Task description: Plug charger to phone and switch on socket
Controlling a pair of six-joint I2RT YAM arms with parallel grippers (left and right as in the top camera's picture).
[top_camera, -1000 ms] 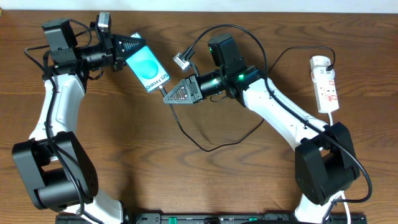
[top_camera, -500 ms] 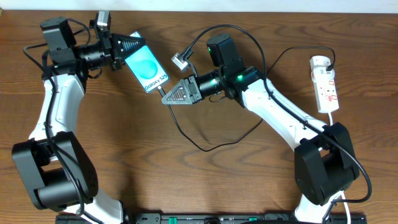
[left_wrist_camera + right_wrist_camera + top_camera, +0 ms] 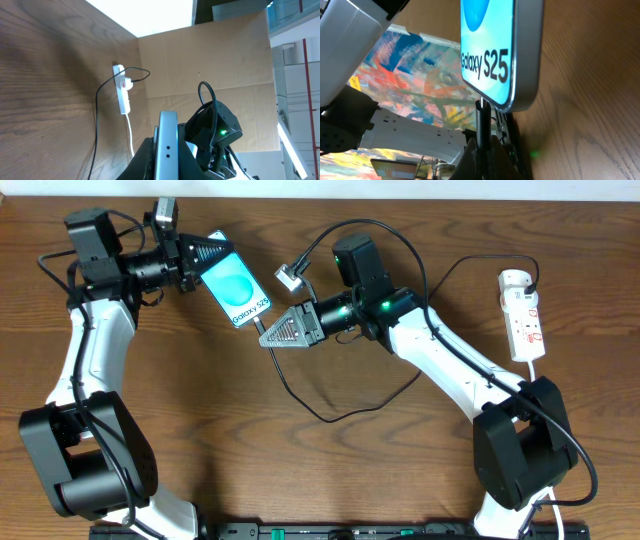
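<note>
The phone (image 3: 238, 287) with its cyan screen and "Galaxy S25" text is held off the table by my left gripper (image 3: 212, 253), which is shut on its upper end. In the left wrist view its silver edge (image 3: 168, 145) stands between the fingers. My right gripper (image 3: 272, 333) is shut on the charger plug (image 3: 482, 120), whose silver tip touches the phone's bottom edge (image 3: 520, 60). The thin black charger cable (image 3: 330, 415) loops across the table. The socket (image 3: 524, 315), a white power strip with red markings, lies at the far right, also visible in the left wrist view (image 3: 122, 92).
A white adapter (image 3: 515, 281) sits at the strip's top end with a black cable arching from it. A small silver camera is mounted at the right arm's wrist. The table's back edge runs just behind the phone.
Both grippers have held still with the phone and plug. The plug tip has stayed at the phone's lower corner.
</note>
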